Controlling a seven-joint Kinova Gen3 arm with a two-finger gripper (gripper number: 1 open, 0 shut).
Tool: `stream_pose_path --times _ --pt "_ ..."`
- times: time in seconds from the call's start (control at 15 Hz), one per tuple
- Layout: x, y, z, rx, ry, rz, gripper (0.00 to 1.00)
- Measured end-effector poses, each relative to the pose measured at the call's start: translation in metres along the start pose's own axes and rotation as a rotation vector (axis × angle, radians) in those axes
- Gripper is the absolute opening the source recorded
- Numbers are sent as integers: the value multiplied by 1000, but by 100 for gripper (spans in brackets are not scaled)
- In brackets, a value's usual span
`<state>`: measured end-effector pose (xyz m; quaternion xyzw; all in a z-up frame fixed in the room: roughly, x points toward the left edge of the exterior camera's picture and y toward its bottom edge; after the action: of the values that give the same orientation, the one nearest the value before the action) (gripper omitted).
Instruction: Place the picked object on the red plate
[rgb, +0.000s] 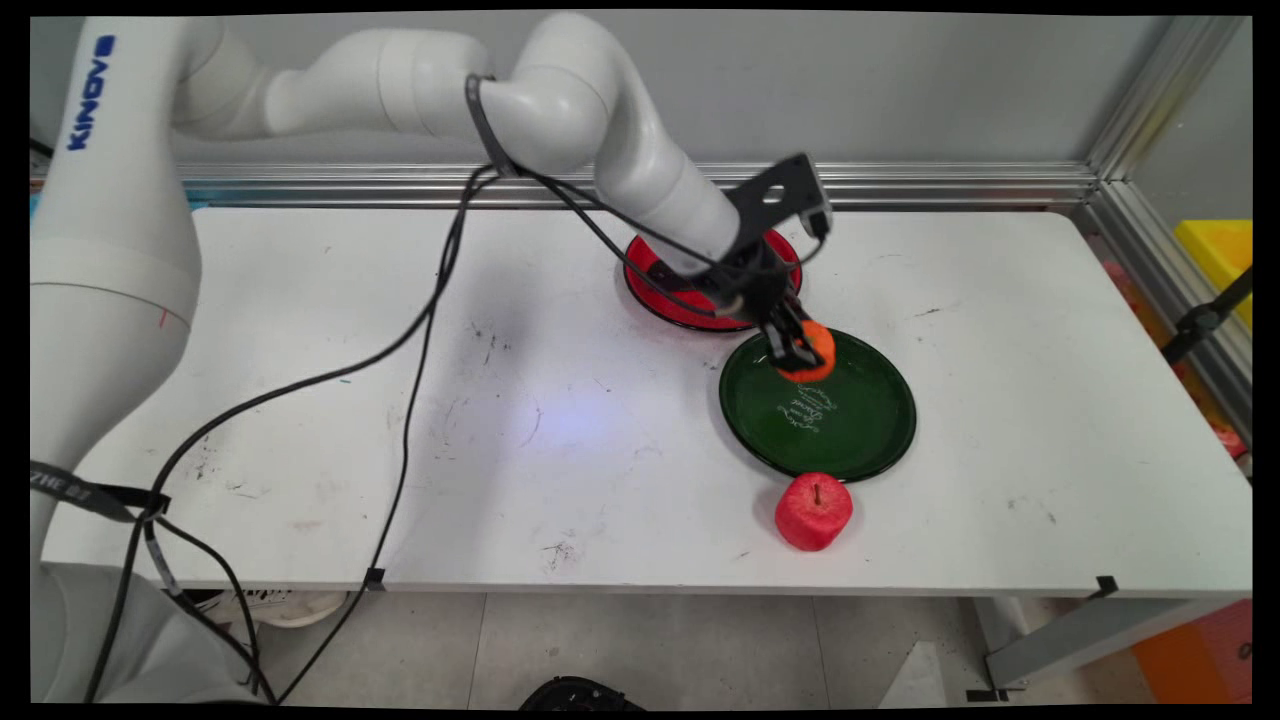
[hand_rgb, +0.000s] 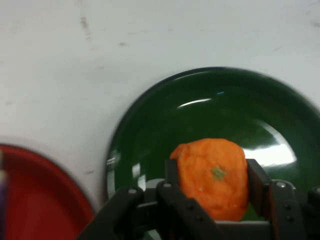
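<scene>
My gripper (rgb: 802, 352) is shut on an orange fruit (rgb: 820, 350), one finger on each side of it. In the hand view the orange fruit (hand_rgb: 214, 175) sits between the fingers (hand_rgb: 172, 175) with its green stem mark facing the camera. It is over the far part of a dark green plate (rgb: 850, 430), also seen in the hand view as the green plate (hand_rgb: 210, 105). Whether the fruit rests on the plate I cannot tell. A red plate (rgb: 655, 292) lies just behind it, partly hidden by the arm, and the red plate (hand_rgb: 35, 200) shows at the hand view's lower left.
A red apple (rgb: 814, 511) stands on the table just in front of the green plate, near the front edge. Black cables (rgb: 420, 330) hang from the arm across the left half of the table. A yellow box (rgb: 1222, 250) sits beyond the right edge.
</scene>
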<state>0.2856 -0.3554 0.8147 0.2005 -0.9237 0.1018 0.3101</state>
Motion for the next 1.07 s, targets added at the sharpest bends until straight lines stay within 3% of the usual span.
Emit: stream_pose_path --times 0.53,1.07 --pt "-19 -66 -22 50 4 30 0" --pt "-42 -112 -12 64 3 35 0"
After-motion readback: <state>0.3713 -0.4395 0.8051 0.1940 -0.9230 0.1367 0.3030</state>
